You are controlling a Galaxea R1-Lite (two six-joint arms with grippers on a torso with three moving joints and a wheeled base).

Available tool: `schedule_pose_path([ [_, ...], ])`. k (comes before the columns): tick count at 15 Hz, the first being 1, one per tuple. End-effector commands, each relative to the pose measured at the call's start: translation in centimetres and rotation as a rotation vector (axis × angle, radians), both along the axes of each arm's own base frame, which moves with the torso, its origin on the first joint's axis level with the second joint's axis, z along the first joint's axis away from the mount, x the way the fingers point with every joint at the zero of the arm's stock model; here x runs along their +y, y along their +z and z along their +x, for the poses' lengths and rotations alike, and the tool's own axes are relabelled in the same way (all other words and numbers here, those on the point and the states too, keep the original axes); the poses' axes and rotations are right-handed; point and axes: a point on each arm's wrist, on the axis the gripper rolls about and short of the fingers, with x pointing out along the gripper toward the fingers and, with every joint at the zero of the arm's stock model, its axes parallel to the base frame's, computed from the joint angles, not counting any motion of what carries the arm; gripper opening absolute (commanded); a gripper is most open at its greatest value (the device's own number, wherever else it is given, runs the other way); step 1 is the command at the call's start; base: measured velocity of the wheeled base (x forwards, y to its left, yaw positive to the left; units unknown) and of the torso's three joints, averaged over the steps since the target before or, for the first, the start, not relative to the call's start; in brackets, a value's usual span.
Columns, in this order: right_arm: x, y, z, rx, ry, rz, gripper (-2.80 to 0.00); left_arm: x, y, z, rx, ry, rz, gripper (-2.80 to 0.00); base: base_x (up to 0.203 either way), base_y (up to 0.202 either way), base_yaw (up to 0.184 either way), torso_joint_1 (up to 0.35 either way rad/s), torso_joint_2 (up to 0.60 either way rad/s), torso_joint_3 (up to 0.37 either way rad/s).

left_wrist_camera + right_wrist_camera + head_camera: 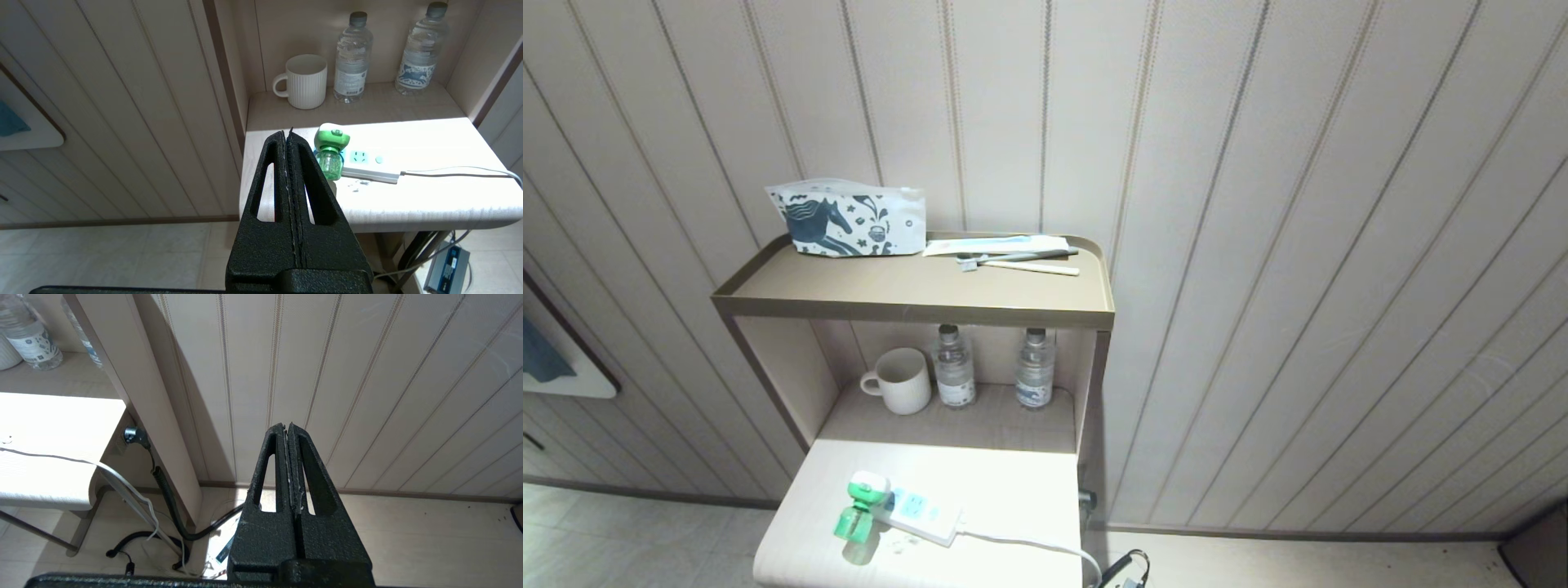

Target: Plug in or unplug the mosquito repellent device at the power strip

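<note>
Sitting plugged into the power strip, the mosquito repellent device lies beyond the left gripper's closed jaws.

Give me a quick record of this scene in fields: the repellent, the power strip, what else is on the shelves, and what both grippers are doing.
mosquito repellent device: plugged into the end socket of the strip, green bottle hanging over its side
power strip: lying on the white table, white cord running off the edge
lower shelf: mug, two water bottles
top shelf: patterned pouch, toothbrushes
left gripper: shut, empty, short of the device
right gripper: shut, empty, facing the wall beside the table
</note>
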Motion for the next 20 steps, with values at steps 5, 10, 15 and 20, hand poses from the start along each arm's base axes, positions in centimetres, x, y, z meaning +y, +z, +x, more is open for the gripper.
schedule_pose_path([
  [5,0.00,-0.20,-0.82,-0.109,0.009,-0.007,-2.80,0.05,-0.02,0.03,0.008,0.023,-0.066,-2.80,0.000,0.000,0.000,0.000,0.00,0.000],
  [10,0.00,-0.23,-0.82,-0.106,0.005,-0.002,-2.80,0.05,0.03,0.02,0.002,0.025,-0.073,-2.80,0.000,0.000,0.000,0.000,0.00,0.000],
  [15,0.00,-0.23,-0.82,-0.106,0.005,-0.002,-2.80,0.05,0.06,0.02,0.000,0.025,-0.108,-2.80,0.000,0.000,0.000,0.000,0.00,0.000],
  [20,-0.01,-0.23,-0.82,-0.106,0.002,-0.001,-2.80,0.05,0.06,0.02,0.000,0.025,-0.105,-2.80,0.000,0.000,0.000,0.000,0.00,0.000],
])
